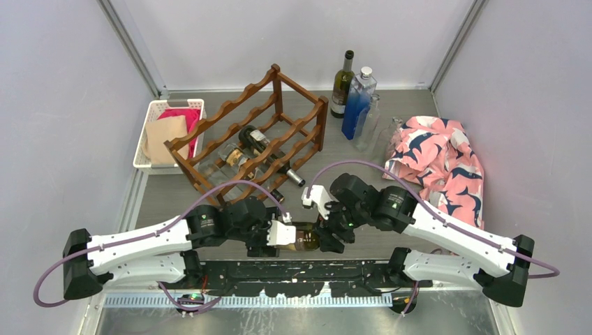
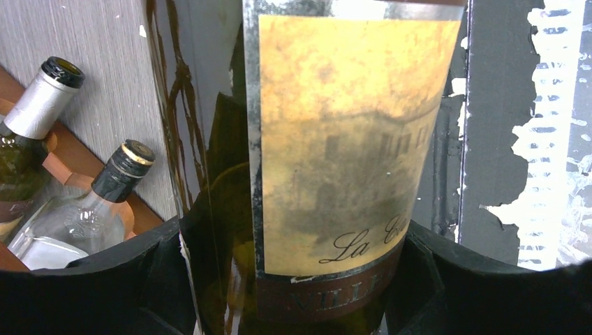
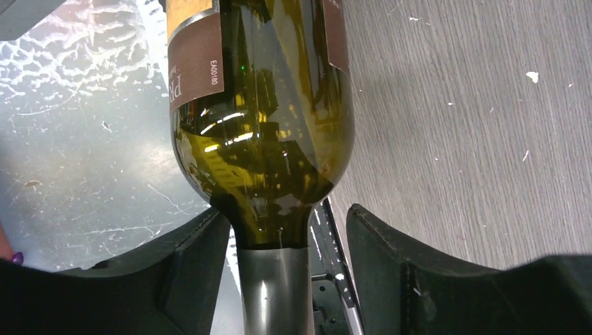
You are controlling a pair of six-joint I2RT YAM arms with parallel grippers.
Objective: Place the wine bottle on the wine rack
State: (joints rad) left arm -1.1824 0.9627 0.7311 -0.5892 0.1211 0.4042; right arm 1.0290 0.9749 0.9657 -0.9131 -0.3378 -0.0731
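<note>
Wine bottle [image 1: 306, 241] hangs level by the table's [image 1: 167, 195] near edge, before the wine rack [image 1: 251, 132], left gripper [image 1: 281, 234] clamped on its body, right gripper's [image 1: 328, 236] part-open fingers loosely straddling its neck.

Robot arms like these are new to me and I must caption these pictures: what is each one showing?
Two white robot arms are bolted at a table's near edge. The wide picture looks down from above; the other two come from wrist cameras. On the table stand a wooden wine rack holding bottles, a white basket, upright bottles and a pink cloth. The left arm's fingers grip the wine bottle by its labelled body. The right arm's fingers flank its neck, one side not touching.
</note>
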